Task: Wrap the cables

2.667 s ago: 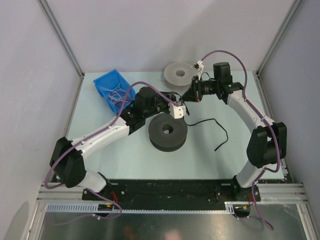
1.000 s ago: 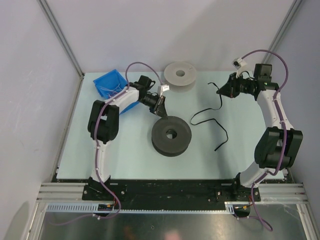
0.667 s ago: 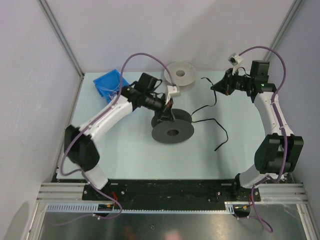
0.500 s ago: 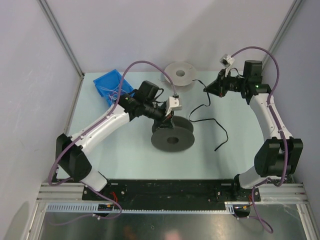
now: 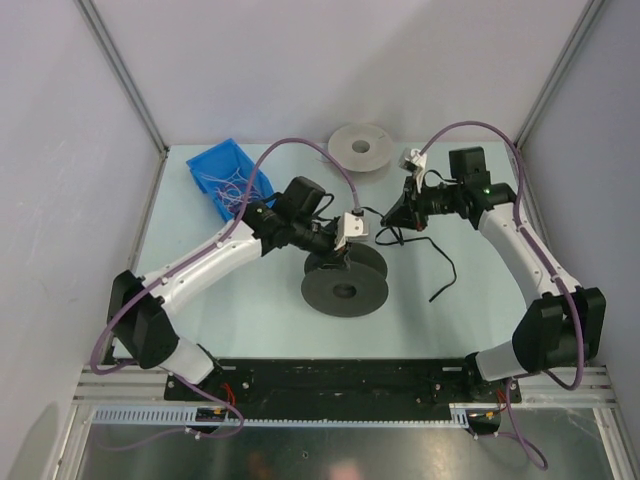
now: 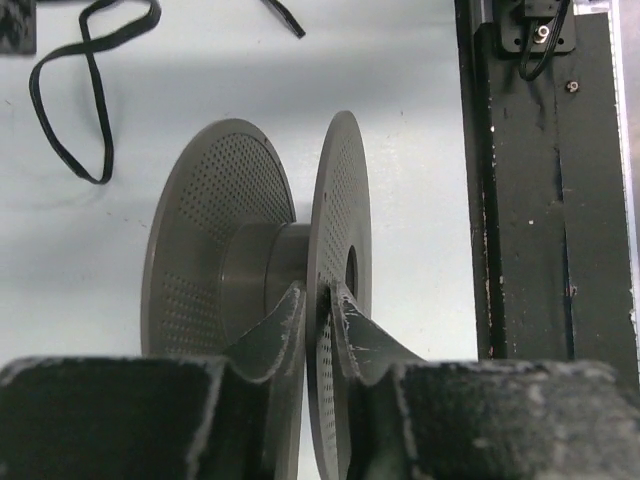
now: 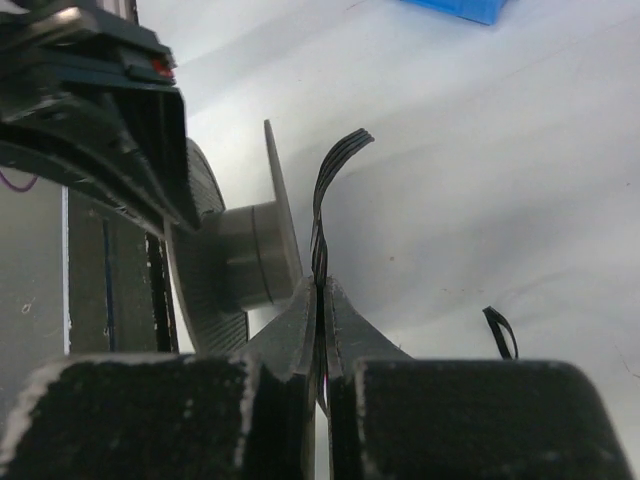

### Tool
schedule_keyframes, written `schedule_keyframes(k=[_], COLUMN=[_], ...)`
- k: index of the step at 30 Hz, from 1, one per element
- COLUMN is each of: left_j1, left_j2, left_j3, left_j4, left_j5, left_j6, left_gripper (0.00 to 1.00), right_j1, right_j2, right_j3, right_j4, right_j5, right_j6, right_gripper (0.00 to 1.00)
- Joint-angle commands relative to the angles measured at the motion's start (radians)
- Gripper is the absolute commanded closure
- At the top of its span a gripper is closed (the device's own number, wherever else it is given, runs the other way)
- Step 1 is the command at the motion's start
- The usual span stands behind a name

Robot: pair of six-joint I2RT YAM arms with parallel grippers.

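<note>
A dark grey spool (image 5: 345, 278) stands tilted on edge at the table's middle. My left gripper (image 5: 340, 252) is shut on one flange of it (image 6: 335, 250); the hub and the other flange (image 6: 205, 260) show in the left wrist view. The thin black cable (image 5: 435, 255) lies looped on the table right of the spool. My right gripper (image 5: 395, 215) is shut on one end of the cable (image 7: 325, 190), which sticks up between the fingertips next to the spool (image 7: 240, 255). The cable's loop also shows in the left wrist view (image 6: 75, 90).
A light grey spool (image 5: 360, 147) lies flat at the back. A blue bin (image 5: 228, 180) with thin white pieces sits at the back left. The black base rail (image 5: 340, 378) runs along the near edge. Walls close in on the left, right and back.
The left gripper has tipped the dark spool from flat up onto its edge. The right gripper has carried the cable end from the back right toward the spool.
</note>
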State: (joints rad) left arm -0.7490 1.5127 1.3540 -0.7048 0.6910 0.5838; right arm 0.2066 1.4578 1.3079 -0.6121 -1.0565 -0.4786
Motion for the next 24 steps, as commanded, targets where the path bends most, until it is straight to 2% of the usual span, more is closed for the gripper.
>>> schedule_keyframes(k=[1,3,7,17,19,24], left_j1=[-0.008,-0.023,-0.059,-0.075,-0.074,-0.053], left_j2=[-0.008,-0.015,-0.037,-0.055,-0.05,-0.084], left_j3=[-0.039,-0.053,-0.101,-0.11,-0.101,-0.076], left_j4=[-0.029,-0.029,-0.027,0.058,0.064,0.063], left_j5=[-0.104,-0.123,-0.153,-0.292,-0.291,-0.242], left_j6=[0.058,0.064,0.072,0.042,0.024,0.016], left_gripper=[0.82,0.85,0.98,1.0,0.91,0.46], right_j1=[0.005,0.005,0.006,0.016,0.02,0.027], right_j2=[-0.077,-0.091,-0.119,-0.149,-0.156,-0.176], right_j3=[-0.022,-0.028,-0.045,-0.071,-0.082,-0.121], right_j4=[-0.049,-0.065,-0.098,-0.094,-0.093,-0.065], right_j5=[-0.007,-0.004,-0.001,-0.023,-0.031,-0.041], right_j6=[-0.076,-0.087,-0.108,-0.103,-0.103,-0.1], right_gripper=[1.0,1.0,1.0,1.0,1.0,1.0])
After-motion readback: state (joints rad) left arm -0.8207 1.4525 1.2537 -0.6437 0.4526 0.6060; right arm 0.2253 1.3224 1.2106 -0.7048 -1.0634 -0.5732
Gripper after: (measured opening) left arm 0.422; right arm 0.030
